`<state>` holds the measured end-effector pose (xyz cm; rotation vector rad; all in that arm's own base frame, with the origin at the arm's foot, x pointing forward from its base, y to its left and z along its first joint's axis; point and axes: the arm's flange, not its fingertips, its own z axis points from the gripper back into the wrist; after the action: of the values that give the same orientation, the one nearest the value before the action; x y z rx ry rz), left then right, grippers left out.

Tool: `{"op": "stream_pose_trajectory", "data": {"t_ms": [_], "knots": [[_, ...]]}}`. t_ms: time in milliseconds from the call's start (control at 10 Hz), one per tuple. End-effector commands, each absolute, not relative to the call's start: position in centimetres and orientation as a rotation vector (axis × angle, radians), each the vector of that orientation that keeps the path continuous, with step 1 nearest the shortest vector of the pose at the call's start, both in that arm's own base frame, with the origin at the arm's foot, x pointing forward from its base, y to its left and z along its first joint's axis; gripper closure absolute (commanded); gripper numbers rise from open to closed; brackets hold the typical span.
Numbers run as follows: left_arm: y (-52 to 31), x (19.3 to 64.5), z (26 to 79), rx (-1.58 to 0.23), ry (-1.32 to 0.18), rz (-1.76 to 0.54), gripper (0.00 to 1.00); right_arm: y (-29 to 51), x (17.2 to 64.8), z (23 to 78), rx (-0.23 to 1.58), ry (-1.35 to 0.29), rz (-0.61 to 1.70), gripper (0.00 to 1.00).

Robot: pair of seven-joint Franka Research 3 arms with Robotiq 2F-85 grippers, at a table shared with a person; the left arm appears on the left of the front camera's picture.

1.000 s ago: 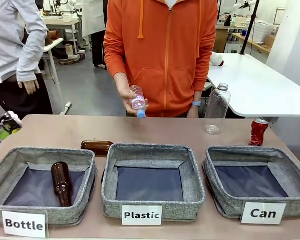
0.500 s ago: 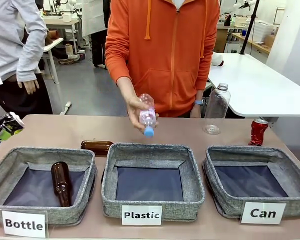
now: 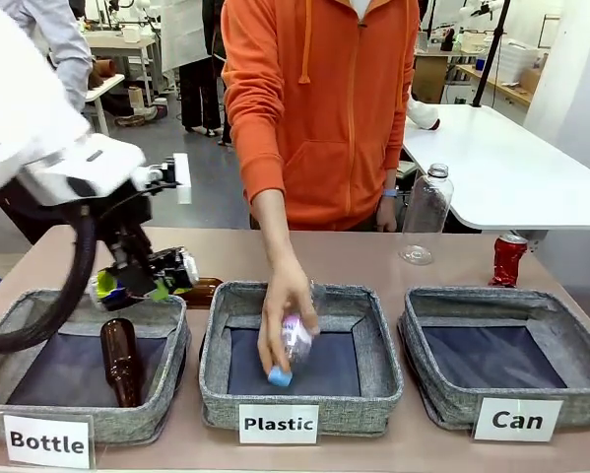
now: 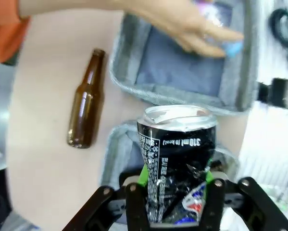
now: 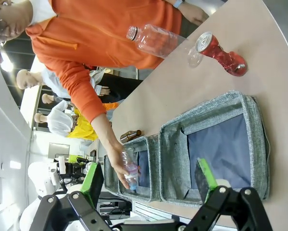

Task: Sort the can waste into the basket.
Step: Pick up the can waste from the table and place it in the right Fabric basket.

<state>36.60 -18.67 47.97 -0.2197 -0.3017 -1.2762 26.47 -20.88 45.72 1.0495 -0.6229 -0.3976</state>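
The left jaws clench a crumpled dark can, probably light, thin-walled and best gripped mid-body, above the Bottle basket; the right jaws gape released, and the dented red can stands on the worktop behind the Can basket.

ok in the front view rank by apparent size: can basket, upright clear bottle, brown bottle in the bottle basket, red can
1. Can basket, clearly largest
2. upright clear bottle and brown bottle: about alike, and the brown one lies nearer the camera, so no ranking between them
3. red can, smallest
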Motion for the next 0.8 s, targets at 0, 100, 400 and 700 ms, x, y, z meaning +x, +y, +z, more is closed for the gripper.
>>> {"op": "stream_pose_trajectory", "data": {"t_ms": [0, 100, 400, 700], "knots": [[-15.6, 38.8, 47.3, -0.167, -0.292, -1.231, 0.62, -21.0, 26.7, 45.7, 1.062, -0.653, -0.379, 0.0], [-15.4, 38.7, 47.3, -0.146, -0.289, -1.212, 0.62, -21.0, 26.7, 45.7, 1.062, -0.653, -0.379, 0.0], [-14.9, 38.8, 47.5, -0.139, -0.278, -1.249, 0.62, -21.0, 26.7, 45.7, 1.062, -0.653, -0.379, 0.0], [-13.2, 37.9, 46.5, -0.142, -0.26, -1.223, 0.62, -21.0, 26.7, 45.7, 1.062, -0.653, -0.379, 0.0]]}}
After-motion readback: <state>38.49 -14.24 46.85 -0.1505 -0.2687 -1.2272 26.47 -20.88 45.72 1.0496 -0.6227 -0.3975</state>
